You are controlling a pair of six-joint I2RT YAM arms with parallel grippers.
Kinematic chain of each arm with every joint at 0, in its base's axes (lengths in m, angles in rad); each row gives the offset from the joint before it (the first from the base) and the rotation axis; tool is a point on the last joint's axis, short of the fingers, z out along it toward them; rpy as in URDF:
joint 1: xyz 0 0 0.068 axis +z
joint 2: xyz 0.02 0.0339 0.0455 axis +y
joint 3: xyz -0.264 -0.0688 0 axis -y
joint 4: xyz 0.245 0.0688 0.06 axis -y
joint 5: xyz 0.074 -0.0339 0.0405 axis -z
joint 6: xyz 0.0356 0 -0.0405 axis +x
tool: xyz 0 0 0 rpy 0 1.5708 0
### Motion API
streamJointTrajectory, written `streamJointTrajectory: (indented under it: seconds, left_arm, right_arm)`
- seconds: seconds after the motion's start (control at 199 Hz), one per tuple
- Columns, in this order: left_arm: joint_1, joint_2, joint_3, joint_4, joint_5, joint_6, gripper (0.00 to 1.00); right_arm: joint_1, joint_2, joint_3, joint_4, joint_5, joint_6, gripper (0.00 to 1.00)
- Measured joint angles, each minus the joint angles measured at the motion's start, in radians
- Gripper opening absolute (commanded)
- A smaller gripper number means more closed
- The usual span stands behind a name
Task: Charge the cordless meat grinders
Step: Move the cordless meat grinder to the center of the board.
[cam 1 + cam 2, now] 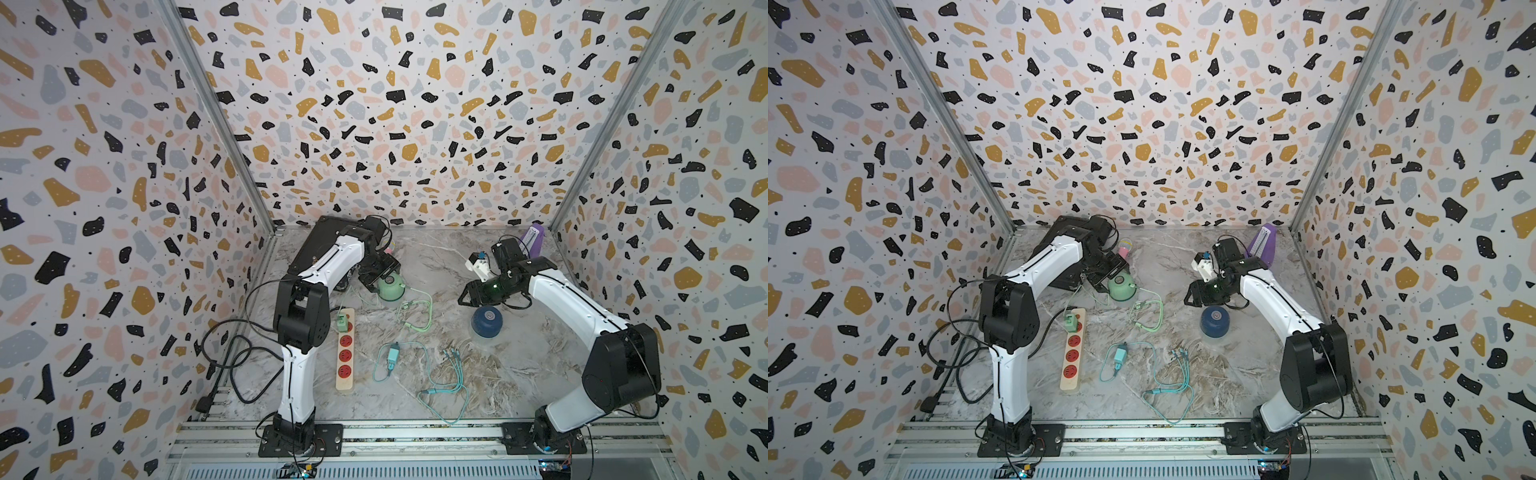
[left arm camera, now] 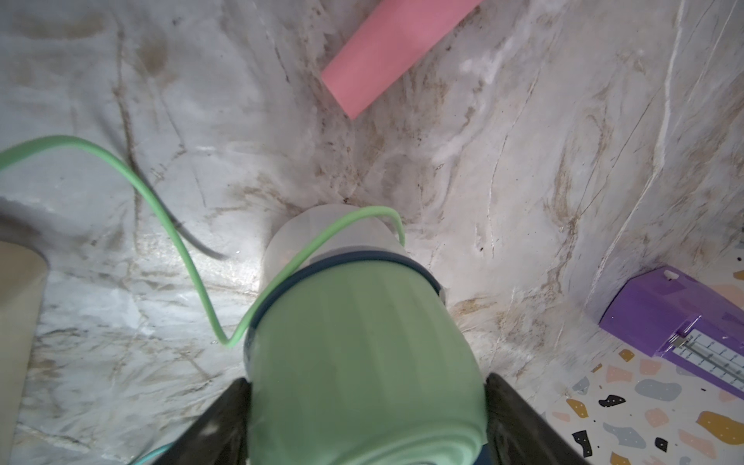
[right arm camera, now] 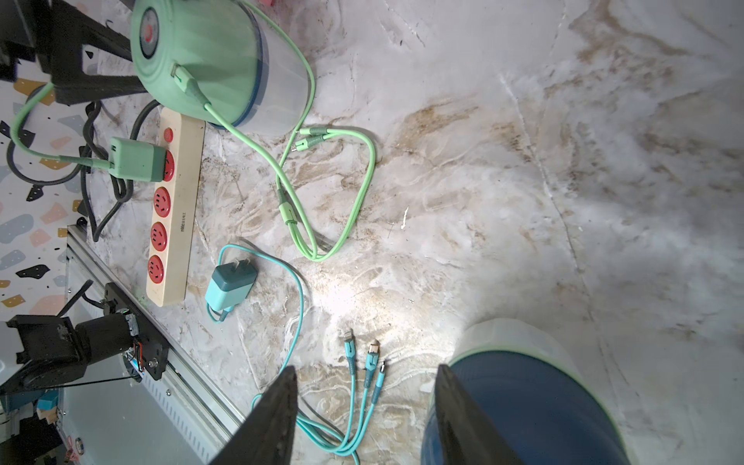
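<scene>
In both top views the mint green meat grinder (image 1: pixel 391 287) (image 1: pixel 1122 287) stands at the back of the table. My left gripper (image 1: pixel 376 275) (image 2: pixel 366 402) is shut on its dome (image 2: pixel 362 362), one finger on each side. A green cable plug (image 3: pixel 183 78) sits in the side of this grinder (image 3: pixel 201 52). The navy blue meat grinder (image 1: pixel 487 321) (image 1: pixel 1215 321) (image 3: pixel 535 402) stands alone at mid right. My right gripper (image 1: pixel 465 297) (image 3: pixel 368 368) hangs open just beside it and holds nothing.
A power strip (image 1: pixel 345 357) lies near the left arm with the green adapter (image 1: pixel 343 322) plugged in. The teal adapter (image 1: pixel 392 355) and its cable tips (image 3: pixel 372 350) lie loose mid-table. A pink microphone (image 1: pixel 1124 247) and a purple metronome (image 1: pixel 534 241) stand at the back.
</scene>
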Motion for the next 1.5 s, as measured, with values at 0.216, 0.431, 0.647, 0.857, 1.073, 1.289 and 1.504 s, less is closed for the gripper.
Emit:
streamJointTrajectory:
  seconds: [0.216,0.431,0.647,0.857,1.073,1.289,1.504]
  left_arm:
    - [-0.004,0.035,0.076,-0.075,-0.037,0.069,0.72]
    - [-0.007,0.040,0.094,-0.137,-0.080,0.106,0.69]
    - [-0.009,0.047,0.111,-0.163,-0.087,0.110,0.73]
    - [-0.010,0.084,0.169,-0.209,-0.080,0.142,0.93]
    - [-0.010,0.089,0.157,-0.187,-0.075,0.208,0.99]
    - [-0.010,0.085,0.166,-0.190,-0.076,0.249,0.99]
    - [-0.010,0.033,0.211,-0.209,-0.132,0.302,0.99]
  right_arm:
    - [0.000,-0.003,-0.003,-0.004,0.004,-0.006,0.56]
    - [0.000,-0.023,-0.036,0.018,0.002,-0.005,0.56]
    - [0.000,-0.023,-0.046,0.035,-0.006,-0.005,0.56]
    - [0.000,-0.023,-0.046,0.040,-0.010,-0.005,0.59]
    - [0.000,-0.023,-0.046,0.039,-0.010,-0.012,0.65]
    - [0.000,-0.023,-0.046,0.034,-0.004,-0.028,0.66]
    - [0.000,-0.053,-0.046,0.020,0.038,-0.047,0.66]
